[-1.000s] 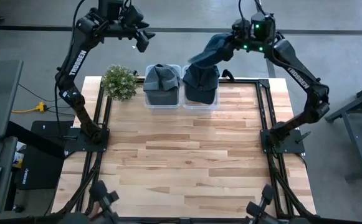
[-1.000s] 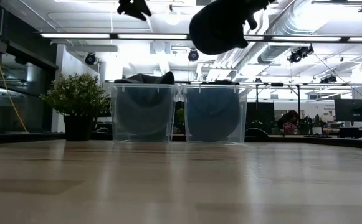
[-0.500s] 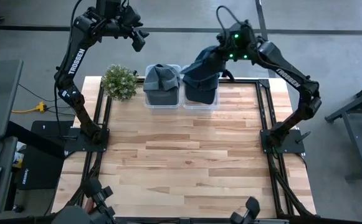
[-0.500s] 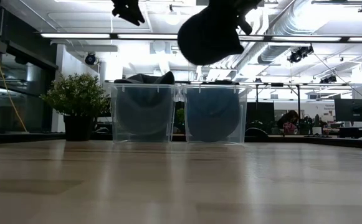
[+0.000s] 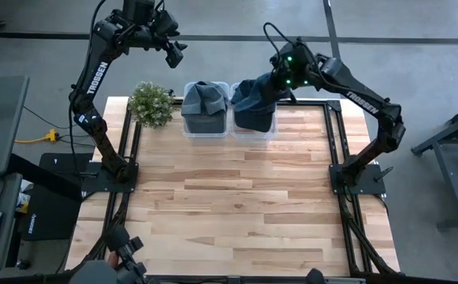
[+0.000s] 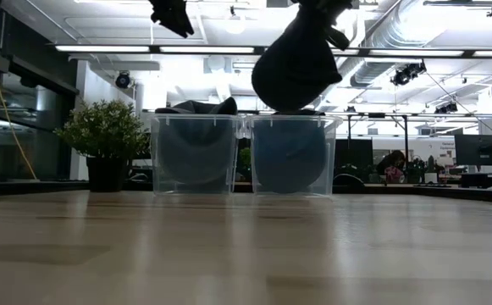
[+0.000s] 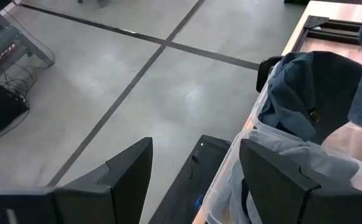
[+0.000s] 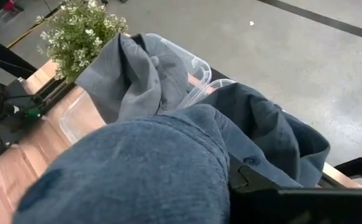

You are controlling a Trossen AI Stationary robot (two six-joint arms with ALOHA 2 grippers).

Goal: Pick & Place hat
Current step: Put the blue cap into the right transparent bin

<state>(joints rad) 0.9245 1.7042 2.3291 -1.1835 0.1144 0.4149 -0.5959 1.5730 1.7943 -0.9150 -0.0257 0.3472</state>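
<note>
Your right gripper (image 5: 280,79) is clamped tight on a blue hat (image 5: 254,93), holding it in the air over the far edge of the table (image 5: 236,197), directly above the right-hand clear bin (image 5: 252,122). In the low view the hat (image 6: 295,63) hangs with its lower edge just at that bin's rim (image 6: 290,119), over the blue hats already inside. The left-hand clear bin (image 5: 205,122), touching its neighbour, holds grey hats (image 5: 203,99), and a small potted plant (image 5: 150,103) stands just to its left. Your left gripper (image 5: 173,49) hangs high beyond the far left corner, its fingers (image 7: 280,180) spread wide and holding nothing.
</note>
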